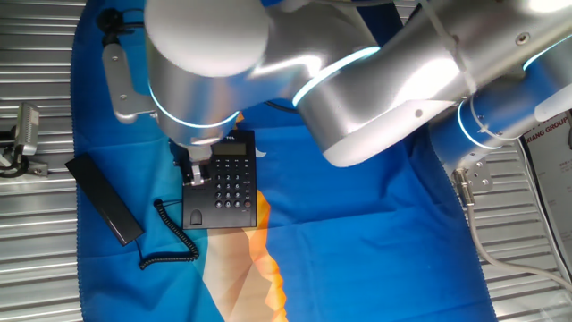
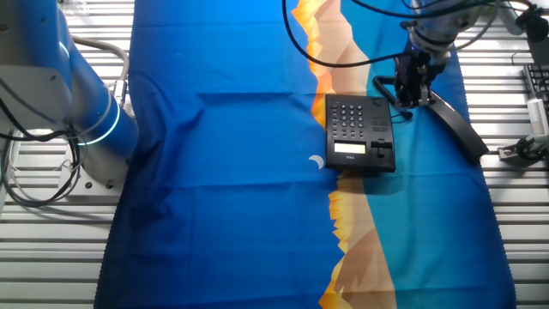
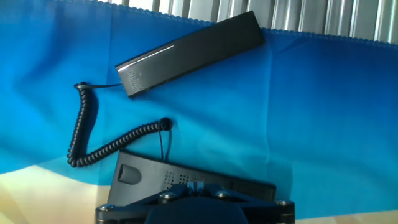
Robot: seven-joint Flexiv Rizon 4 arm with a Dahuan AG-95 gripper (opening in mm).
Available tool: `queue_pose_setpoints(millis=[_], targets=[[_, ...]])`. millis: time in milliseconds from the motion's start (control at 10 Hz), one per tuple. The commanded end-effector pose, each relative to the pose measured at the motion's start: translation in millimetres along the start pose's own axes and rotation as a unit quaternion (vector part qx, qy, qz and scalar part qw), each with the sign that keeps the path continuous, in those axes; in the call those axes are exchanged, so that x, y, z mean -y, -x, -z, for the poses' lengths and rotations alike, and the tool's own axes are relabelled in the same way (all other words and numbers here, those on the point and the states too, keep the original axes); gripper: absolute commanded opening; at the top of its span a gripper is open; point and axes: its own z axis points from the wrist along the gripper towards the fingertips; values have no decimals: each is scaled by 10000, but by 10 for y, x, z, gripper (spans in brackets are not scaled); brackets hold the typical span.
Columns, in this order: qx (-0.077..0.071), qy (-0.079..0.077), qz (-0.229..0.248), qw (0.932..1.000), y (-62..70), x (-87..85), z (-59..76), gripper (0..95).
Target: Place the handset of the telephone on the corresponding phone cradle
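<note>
The black handset (image 1: pixel 105 199) lies flat on the blue cloth, left of the telephone (image 1: pixel 228 183) and off its body. A coiled cord (image 1: pixel 170 240) runs from it to the phone. The phone cradle (image 1: pixel 195 215) is the bare strip with an arch mark on the phone's left edge. My gripper (image 1: pixel 196 172) hangs over the upper part of that strip, shut and holding nothing. In the hand view the handset (image 3: pixel 189 53) lies slanted ahead, the cord (image 3: pixel 102 146) curls left, and the telephone (image 3: pixel 186 177) sits just beyond my gripper (image 3: pixel 196 185). From the other side, the handset (image 2: pixel 455 127) is right of the telephone (image 2: pixel 358 133).
The blue cloth (image 1: pixel 375 233) with an orange mountain print covers a slatted metal table (image 1: pixel 36 259). A grey metal fixture (image 1: pixel 22 134) stands off the cloth at the left. The arm's base (image 2: pixel 86 120) and cables sit beside the cloth; a keyboard edge (image 2: pixel 536 81) shows at far right.
</note>
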Motion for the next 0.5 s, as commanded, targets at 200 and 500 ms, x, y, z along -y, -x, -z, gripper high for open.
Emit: queue_pose_setpoints(millis=[200,500], targets=[[379,505,-547,9965,-7,4,8,0],[460,499,-516,9964,-7,4,8,0]])
